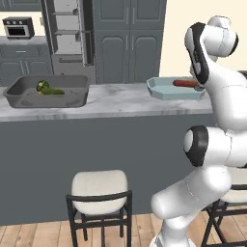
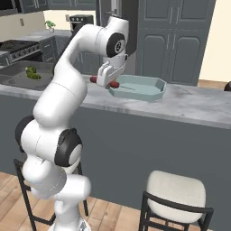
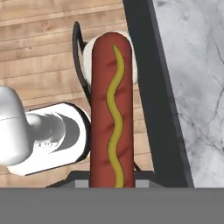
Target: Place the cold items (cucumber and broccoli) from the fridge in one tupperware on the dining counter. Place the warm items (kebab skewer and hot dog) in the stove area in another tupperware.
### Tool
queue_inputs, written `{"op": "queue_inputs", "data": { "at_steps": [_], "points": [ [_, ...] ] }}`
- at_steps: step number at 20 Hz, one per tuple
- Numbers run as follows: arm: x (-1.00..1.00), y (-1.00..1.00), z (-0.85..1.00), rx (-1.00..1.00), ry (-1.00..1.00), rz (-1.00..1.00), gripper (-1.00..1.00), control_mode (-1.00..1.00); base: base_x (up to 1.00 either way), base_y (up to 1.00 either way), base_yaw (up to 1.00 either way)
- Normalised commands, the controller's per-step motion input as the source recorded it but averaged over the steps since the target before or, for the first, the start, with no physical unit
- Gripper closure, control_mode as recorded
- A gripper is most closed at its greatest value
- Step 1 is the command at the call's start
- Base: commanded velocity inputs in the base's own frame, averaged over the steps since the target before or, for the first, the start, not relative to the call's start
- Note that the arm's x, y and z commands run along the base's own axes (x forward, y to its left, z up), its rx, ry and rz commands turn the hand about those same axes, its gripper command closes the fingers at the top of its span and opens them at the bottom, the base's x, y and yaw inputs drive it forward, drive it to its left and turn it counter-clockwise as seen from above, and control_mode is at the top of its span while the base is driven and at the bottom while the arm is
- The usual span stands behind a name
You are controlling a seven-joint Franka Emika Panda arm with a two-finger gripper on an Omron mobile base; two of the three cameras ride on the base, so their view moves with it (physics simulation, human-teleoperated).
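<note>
My gripper (image 2: 106,82) is shut on the hot dog (image 3: 111,113), a red sausage with a wavy mustard line. In the hand view the hot dog hangs over the counter's front edge, with floor and a stool below. It (image 2: 114,84) is held at the near left rim of the light blue tupperware (image 2: 143,88), and from the other side it (image 1: 185,83) appears above that tupperware (image 1: 166,90). A thin dark line on the tupperware's floor looks like the kebab skewer (image 2: 128,89). The grey tupperware (image 1: 29,96) at the counter's left holds the cucumber (image 1: 52,91) and broccoli (image 1: 42,85).
The marble dining counter (image 1: 116,99) runs across both base views. White-cushioned stools (image 1: 99,185) (image 2: 173,189) stand in front of it. Behind are grey cabinets (image 1: 128,43), the fridge with its door open (image 1: 70,34) and a stove (image 2: 18,47).
</note>
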Motion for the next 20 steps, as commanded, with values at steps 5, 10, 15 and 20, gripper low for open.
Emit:
{"op": "queue_inputs", "data": {
  "at_steps": [5, 10, 15, 20],
  "points": [
    [0.57, -0.34, -0.07, 0.0, 0.07, 0.05, 1.0, -1.0, 0.0, 0.0, 0.0],
    [0.43, -0.19, -0.16, 0.0, 0.0, 0.0, 1.0, -1.0, 0.0, 0.0, 0.0],
    [0.43, -0.01, -0.17, -0.02, -0.02, -0.01, 1.0, -1.0, 0.0, 0.0, 0.0],
    [0.23, 0.02, -0.43, -0.3, -0.4, -0.01, 1.0, -1.0, 0.0, 0.0, 0.0]
  ]
}}
